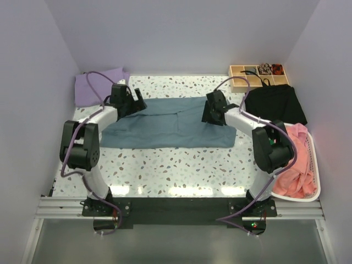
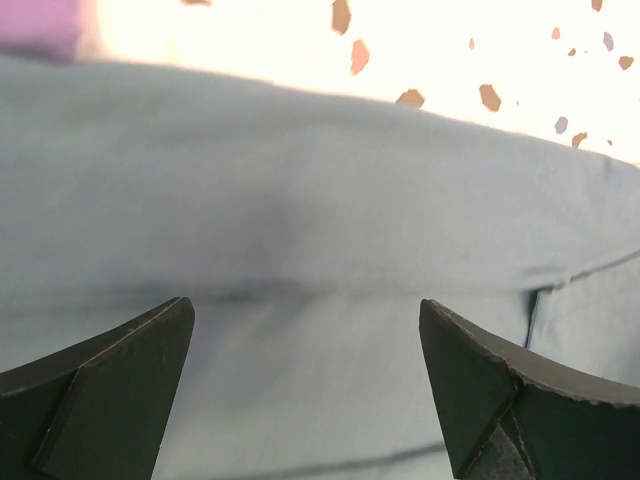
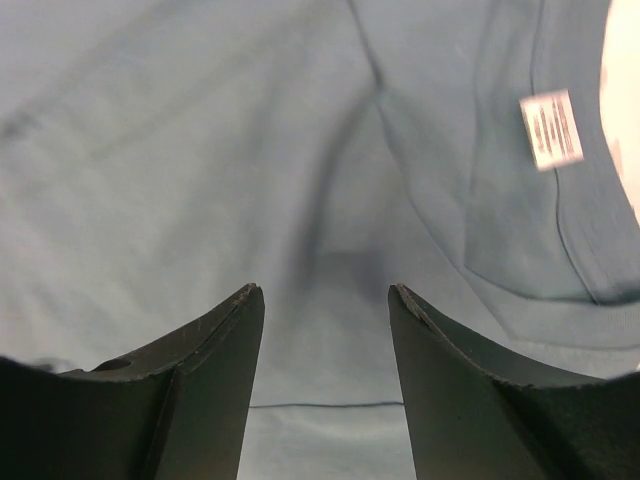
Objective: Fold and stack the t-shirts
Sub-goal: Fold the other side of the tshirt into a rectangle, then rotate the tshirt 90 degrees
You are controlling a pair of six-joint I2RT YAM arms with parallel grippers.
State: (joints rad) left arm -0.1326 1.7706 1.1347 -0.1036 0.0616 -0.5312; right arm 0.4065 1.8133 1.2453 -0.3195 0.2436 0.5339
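A slate-blue t-shirt [image 1: 170, 124] lies flat across the middle of the table, with its sides folded in. My left gripper [image 1: 137, 102] hovers over its back left corner. In the left wrist view that gripper [image 2: 305, 312] stands wide open with only blue cloth [image 2: 300, 200] beneath. My right gripper [image 1: 211, 114] is over the shirt's back right part. Its jaws [image 3: 325, 290] are open, nothing between them, above the blue cloth [image 3: 200, 150] near a white label [image 3: 551, 130]. A lavender t-shirt [image 1: 94, 86] lies at the back left corner.
A white basket [image 1: 314, 165] at the right edge holds salmon-pink t-shirts [image 1: 294, 165]. A black cloth [image 1: 275, 102] lies at the back right, before a wooden compartment tray [image 1: 247, 70]. Speckled tabletop [image 1: 181, 165] shows in front of the blue shirt.
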